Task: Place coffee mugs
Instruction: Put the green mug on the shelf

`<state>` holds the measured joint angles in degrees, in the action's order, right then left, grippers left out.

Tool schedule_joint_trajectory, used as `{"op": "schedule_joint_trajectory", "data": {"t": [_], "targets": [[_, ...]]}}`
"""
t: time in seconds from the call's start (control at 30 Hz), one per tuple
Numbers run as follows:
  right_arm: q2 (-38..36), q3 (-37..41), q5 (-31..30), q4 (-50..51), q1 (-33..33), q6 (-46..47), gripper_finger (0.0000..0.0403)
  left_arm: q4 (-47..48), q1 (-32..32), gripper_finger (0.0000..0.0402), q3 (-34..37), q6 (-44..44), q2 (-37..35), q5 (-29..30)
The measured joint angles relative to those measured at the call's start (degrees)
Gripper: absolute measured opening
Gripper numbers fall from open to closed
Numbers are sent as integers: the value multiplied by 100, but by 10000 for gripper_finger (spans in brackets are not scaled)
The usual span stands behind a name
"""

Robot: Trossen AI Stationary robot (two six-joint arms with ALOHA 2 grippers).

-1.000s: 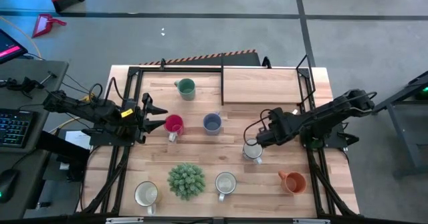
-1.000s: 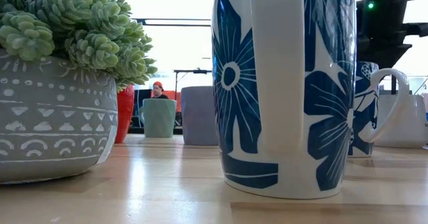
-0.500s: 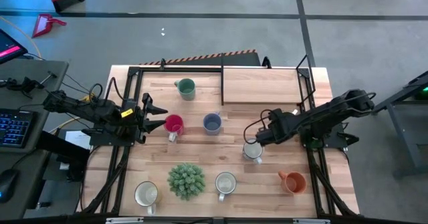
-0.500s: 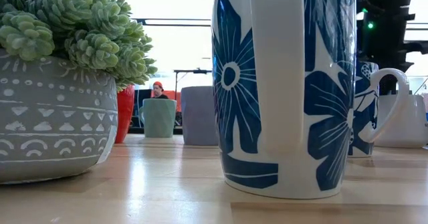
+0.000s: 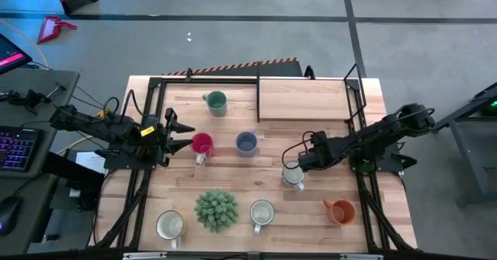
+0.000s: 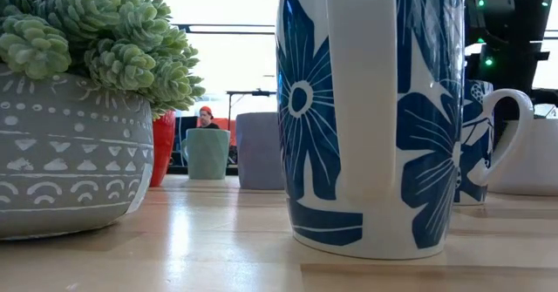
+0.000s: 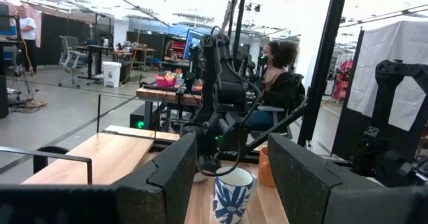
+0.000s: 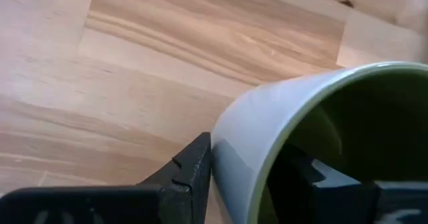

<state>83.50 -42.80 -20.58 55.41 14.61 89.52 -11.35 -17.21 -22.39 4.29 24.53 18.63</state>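
the right gripper [image 5: 296, 169] is clamping the rim of a white mug [image 5: 293, 175] at the table's right-centre; the right wrist view is showing one finger [image 8: 190, 174] pressing outside the wall and the other inside the green-lined mouth. the left gripper [image 5: 186, 144] is waiting with fingers spread just beside the red mug [image 5: 202, 144]. the left wrist view is showing that white mug's blue flower print [image 7: 231, 197]. bare table [image 5: 311, 101] is lying open behind it; the orange mug [image 5: 341, 211] is sitting near the front right edge.
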Motion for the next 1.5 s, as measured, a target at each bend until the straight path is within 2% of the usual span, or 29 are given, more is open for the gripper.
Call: {"op": "schedule_joint_trajectory", "data": {"t": [0.17,0.4,0.57,0.7,0.87,0.97,1.07,1.2,1.37,1.5], "targets": [[0,56,-25,-87,0,-178,102,0,0,174,0,0,0,2],[2,56,-268,-152,0,-425,12,0,0,174,0,-1,0,13],[-7,59,-678,-320,-16,-450,3,3,0,174,0,-1,0,24],[-67,-72,-725,-409,-49,-550,2,67,0,174,0,-1,-1,24],[-264,-650,-800,-119,-74,-991,1,275,0,174,0,-1,-2,24],[-452,-1180,-917,400,-191,-1346,1,388,0,174,2,0,-2,24],[-610,-1764,-911,901,-508,-2138,1,426,0,174,2,0,-2,24],[-640,-2468,-555,1207,-1281,-3749,1,426,0,174,2,0,-2,22],[-643,-2876,206,584,-2444,-5795,0,466,0,174,2,0,-2,22],[-609,-2912,1031,-55,-3271,-6926,0,472,0,174,2,0,-2,22]]}}
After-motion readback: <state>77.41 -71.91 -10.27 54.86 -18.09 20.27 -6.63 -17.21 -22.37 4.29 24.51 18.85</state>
